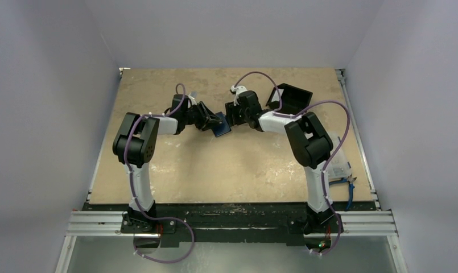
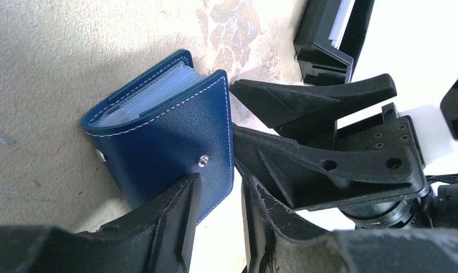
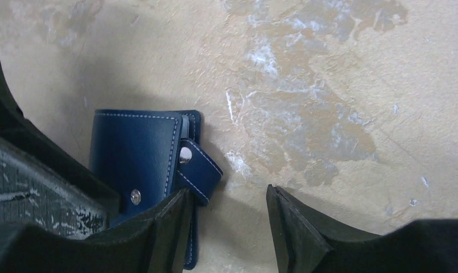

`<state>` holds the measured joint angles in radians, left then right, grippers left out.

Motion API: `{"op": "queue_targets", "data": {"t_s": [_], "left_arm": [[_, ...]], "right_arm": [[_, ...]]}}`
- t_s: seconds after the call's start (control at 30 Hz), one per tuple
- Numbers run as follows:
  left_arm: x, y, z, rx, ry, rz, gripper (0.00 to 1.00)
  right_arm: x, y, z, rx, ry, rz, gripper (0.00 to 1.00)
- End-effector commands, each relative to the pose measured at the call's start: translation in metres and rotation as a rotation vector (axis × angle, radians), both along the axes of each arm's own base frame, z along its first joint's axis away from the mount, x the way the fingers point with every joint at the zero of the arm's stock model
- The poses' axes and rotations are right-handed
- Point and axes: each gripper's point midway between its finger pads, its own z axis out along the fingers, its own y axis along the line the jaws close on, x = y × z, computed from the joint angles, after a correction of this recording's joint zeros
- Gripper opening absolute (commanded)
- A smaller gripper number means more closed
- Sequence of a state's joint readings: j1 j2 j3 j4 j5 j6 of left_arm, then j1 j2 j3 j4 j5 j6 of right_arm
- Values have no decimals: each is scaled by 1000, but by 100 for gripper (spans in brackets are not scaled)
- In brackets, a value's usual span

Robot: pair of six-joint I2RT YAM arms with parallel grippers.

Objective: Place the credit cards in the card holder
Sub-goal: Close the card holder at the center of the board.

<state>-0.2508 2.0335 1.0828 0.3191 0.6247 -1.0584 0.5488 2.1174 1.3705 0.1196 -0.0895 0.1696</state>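
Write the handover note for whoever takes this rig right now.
Left claw: a corner of the card holder sits between its jaws; firm grip cannot be told.
Right claw: open, empty, beside the holder.
Holder: mid-table, strap unsnapped, slightly open, clear sleeves showing.
Done: holder unfastened; no card visibly in.
Left: fetch cards, slot them in. No loose card in view; black box far right, contents unclear.

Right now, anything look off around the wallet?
Nothing spilled or damaged. The wallet sits askew on the table and gapes half open: its clear sleeves fan out at the top, and its snap strap hangs undone off one side.
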Motion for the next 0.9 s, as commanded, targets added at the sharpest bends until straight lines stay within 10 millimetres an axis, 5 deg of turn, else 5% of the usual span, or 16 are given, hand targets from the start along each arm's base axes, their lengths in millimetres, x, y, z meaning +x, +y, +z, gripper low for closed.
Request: {"op": "queue_targets", "data": {"t_s": [0.0, 0.23, 0.57, 0.77, 0.87], "left_arm": [[-15, 13, -47, 98, 118, 30, 37], [-15, 14, -45, 103, 112, 31, 37], [-14, 12, -42, 100, 104, 25, 37], [-11, 9, -41, 94, 94, 8, 36], [-9, 9, -38, 102, 76, -3, 35]], "right_arm": [[21, 22, 37, 211, -35, -128, 59], [37, -17, 55, 310, -12, -384, 57], [23, -1, 47, 294, 71, -238, 40], [18, 4, 50, 300, 68, -176, 13], [18, 4, 56, 325, 67, -159, 9]]}}
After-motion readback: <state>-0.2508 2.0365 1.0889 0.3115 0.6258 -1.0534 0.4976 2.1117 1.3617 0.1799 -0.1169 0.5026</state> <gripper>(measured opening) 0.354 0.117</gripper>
